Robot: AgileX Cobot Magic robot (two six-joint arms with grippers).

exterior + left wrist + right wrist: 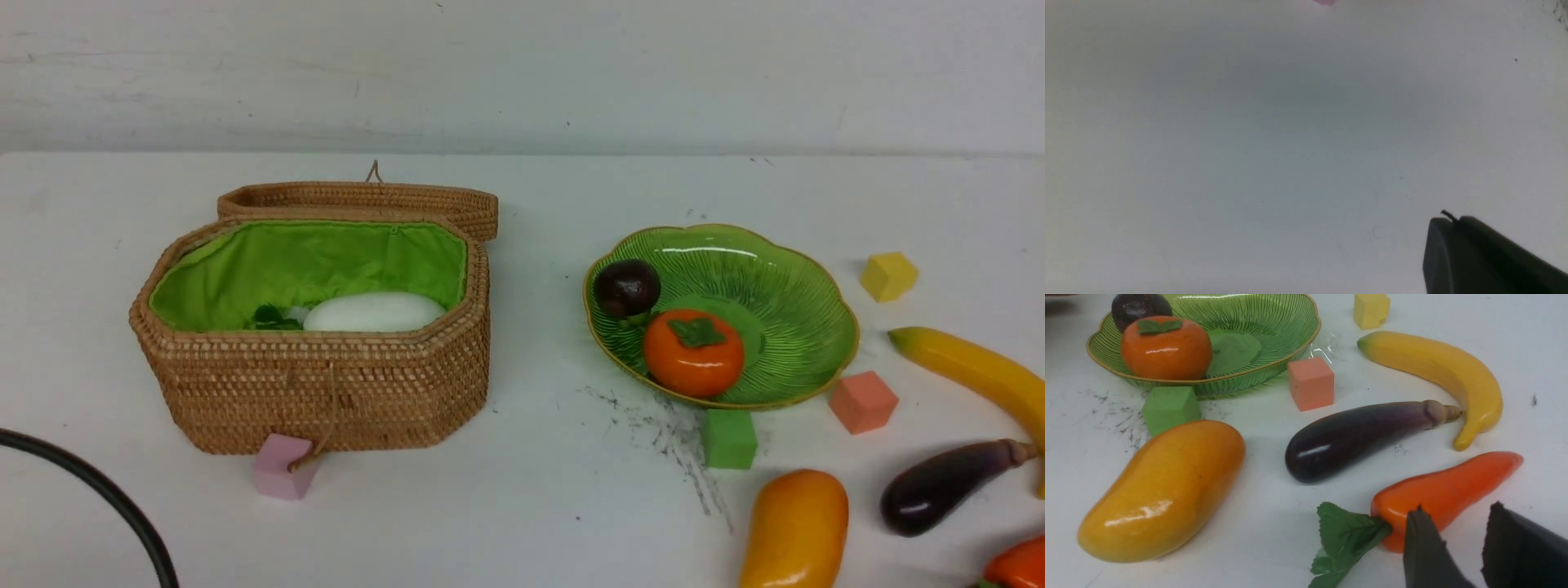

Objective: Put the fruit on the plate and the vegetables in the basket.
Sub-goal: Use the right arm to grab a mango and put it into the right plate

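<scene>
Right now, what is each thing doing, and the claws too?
basket, lid open, radish inside
plate, holding mangosteen and persimmon
mango, lying on table
banana, lying on table
eggplant, lying on table
carrot, lying on table
left claw, shut
right claw, open, empty, near carrot

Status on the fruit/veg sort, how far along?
Done: radish in the basket; mangosteen and persimmon on the plate. In hand: nothing gripped; the right gripper sits open next to the carrot, apparently the next pick. Left: mango and banana to the plate, eggplant and carrot to the basket, all lying on the table.
</scene>
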